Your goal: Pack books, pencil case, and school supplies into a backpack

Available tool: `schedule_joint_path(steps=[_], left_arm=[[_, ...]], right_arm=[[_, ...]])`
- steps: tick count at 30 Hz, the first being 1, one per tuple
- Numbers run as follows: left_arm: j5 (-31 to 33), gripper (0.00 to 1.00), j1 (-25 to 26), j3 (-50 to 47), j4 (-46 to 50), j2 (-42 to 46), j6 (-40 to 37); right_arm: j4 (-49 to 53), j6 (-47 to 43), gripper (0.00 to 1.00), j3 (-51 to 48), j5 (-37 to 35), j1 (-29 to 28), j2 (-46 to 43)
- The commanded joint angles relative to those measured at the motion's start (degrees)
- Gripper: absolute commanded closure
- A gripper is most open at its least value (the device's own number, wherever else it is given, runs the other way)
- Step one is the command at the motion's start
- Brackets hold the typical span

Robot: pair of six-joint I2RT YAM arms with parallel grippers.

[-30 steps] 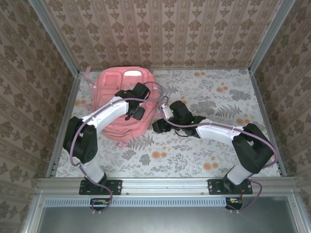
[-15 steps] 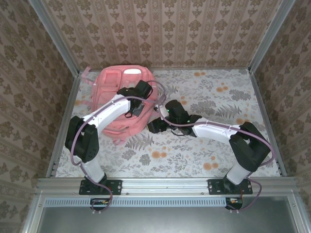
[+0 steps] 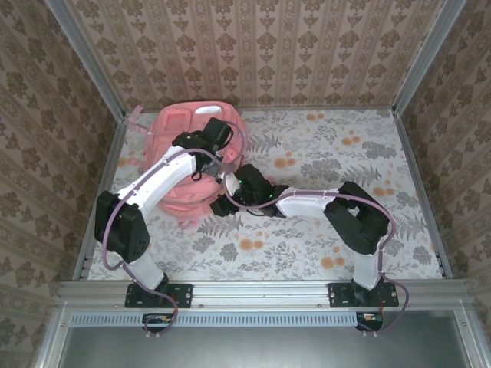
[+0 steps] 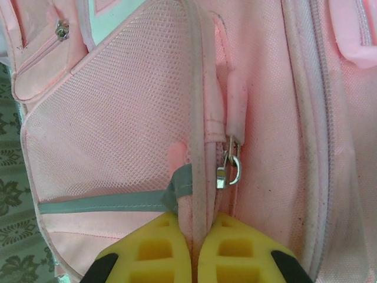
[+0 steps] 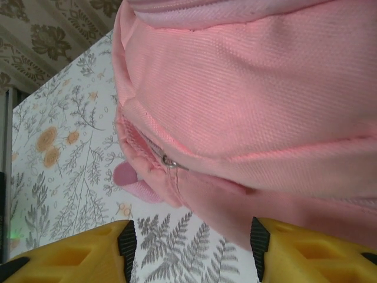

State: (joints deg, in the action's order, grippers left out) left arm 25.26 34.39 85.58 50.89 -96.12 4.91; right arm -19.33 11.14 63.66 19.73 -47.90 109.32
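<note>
- Backpack at the tabletop's ten o'clock, partly hidden beneath both arms.
- Left gripper jaws pinched on its piped seam.
- Right gripper jaws apart, empty.

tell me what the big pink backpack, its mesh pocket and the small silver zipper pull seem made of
Pink backpack: probably woven synthetic fabric, matte, visible weave. Mesh pocket: fine netting, open grid texture. Zipper pull: likely metal, shiny grey.
</note>
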Motion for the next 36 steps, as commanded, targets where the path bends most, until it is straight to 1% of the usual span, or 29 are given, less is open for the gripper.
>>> schedule_joint_path(steps=[1,3,6,9,13,17,24,30,36], left_arm=[[-1.4,1.0,0.04,2.88,-0.66,3.48,2.71],[-1.77,1.0,-0.19,2.69,-0.62,3.64,3.05],[-2.12,1.0,-0.61,2.53,-0.41,3.81,3.56],[-3.63,1.0,-1.23,2.45,-0.44,4.09,4.35],[-5.03,1.0,-1.61,2.45,-0.71,4.34,4.96],[-5.96,1.0,-1.61,2.41,-0.66,4.02,5.27],[-6.52,1.0,-1.61,2.43,-0.83,3.92,5.64],[-6.58,1.0,-1.86,2.31,-0.8,3.87,5.83],[-7.15,1.0,-2.29,2.36,-0.93,3.59,6.0]], right_arm=[[-13.67,-4.36,0.44,-3.16,-0.55,-0.66,2.68],[-15.29,-6.54,0.43,-3.17,-1.64,-0.85,3.84],[-13.04,-8.3,0.42,-1.04,-3.02,-0.85,5.47],[-14.5,-10.65,0.41,-0.64,-4.71,-1.14,6.54],[-15.71,-13.07,0.37,-0.5,-6.95,-1.33,7.27],[-16.47,-15.18,0.36,-0.33,-8.44,-1.54,7.31],[-13.57,-16.66,0.43,2.69,-7.16,-1.87,8.86],[-12.49,-17.7,0.49,2.84,-7.18,-2.78,9.79],[-11.97,-19.55,0.6,1.42,-8.13,-3.95,9.09]])
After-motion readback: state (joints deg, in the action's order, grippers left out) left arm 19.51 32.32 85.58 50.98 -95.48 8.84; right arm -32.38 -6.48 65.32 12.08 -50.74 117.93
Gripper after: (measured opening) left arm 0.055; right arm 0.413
